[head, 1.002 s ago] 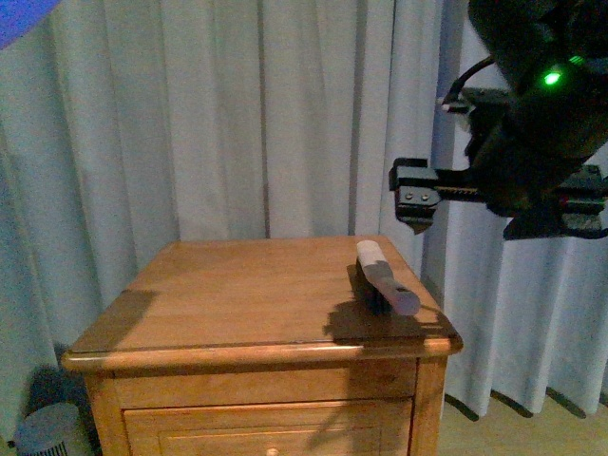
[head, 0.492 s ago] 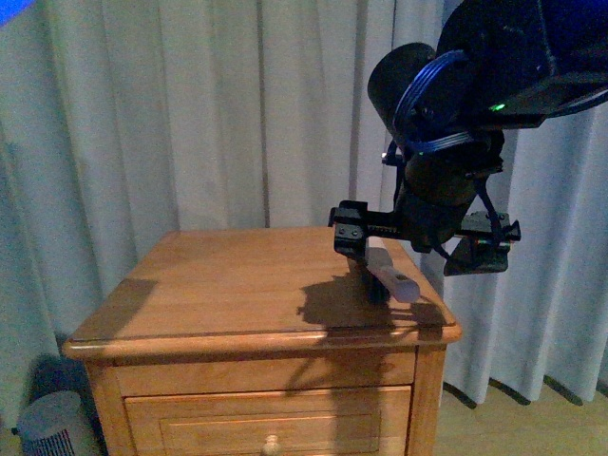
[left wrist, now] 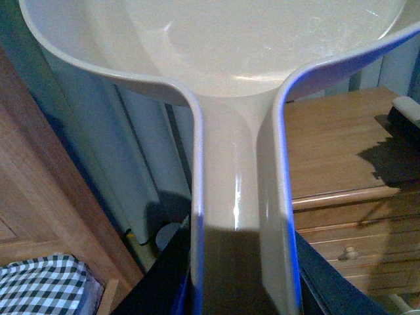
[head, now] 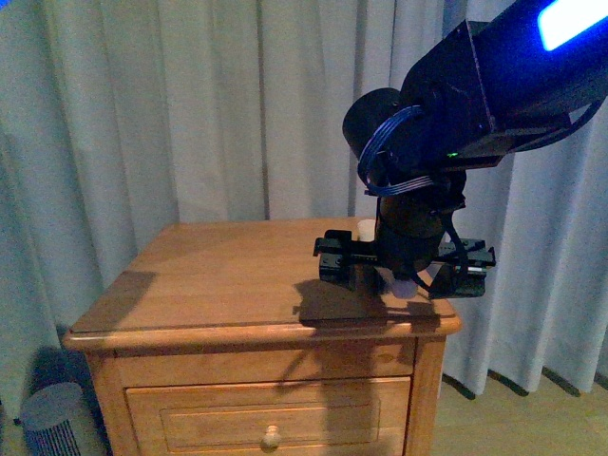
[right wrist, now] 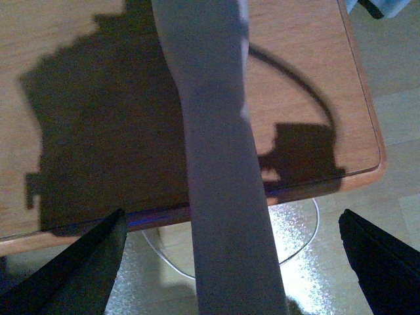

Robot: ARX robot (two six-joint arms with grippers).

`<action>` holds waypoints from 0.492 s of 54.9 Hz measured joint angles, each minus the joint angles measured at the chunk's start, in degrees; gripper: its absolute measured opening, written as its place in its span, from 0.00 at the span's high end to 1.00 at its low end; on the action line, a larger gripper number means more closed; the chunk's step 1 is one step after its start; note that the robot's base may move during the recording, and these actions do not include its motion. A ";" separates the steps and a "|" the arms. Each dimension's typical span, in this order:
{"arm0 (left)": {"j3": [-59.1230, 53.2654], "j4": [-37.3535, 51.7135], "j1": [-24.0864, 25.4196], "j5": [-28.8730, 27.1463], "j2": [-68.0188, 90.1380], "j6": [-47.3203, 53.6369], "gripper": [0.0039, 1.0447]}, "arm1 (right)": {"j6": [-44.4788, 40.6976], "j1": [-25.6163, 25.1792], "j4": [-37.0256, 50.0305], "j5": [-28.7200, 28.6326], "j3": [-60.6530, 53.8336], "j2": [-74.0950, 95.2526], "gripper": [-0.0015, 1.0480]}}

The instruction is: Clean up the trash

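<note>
Your R gripper (head: 404, 271) hangs low over the nightstand (head: 218, 275) by its front-right corner. The claw is spread wide, fingers (right wrist: 85, 262) either side of the brush handle (right wrist: 220, 184), w/o touching it. L gripper (left wrist: 241, 252) is clamped on the dustpan (left wrist: 230, 52) by its handle. No view shows the trash, so can't tell where it is.

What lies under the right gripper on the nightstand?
A pale brush handle lies between the open right gripper's fingers, on the nightstand top. The arm hides the bristles.
</note>
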 joint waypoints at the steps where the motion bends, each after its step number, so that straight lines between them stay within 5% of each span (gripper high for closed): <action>1: 0.00 0.00 0.00 0.00 0.00 0.00 0.75 | -0.02 0.02 0.02 0.07 0.00 0.09 0.07; 7: 0.00 0.00 0.00 -0.02 0.00 0.00 0.75 | -0.02 0.00 0.24 1.11 0.00 0.28 0.18; 15: 0.00 0.00 0.00 -0.02 0.00 0.00 0.75 | -0.02 -0.02 1.05 1.05 0.00 0.28 0.47; 27: 0.00 0.00 0.00 0.00 0.00 0.00 0.75 | -0.11 -0.11 1.31 0.28 -0.09 0.28 0.75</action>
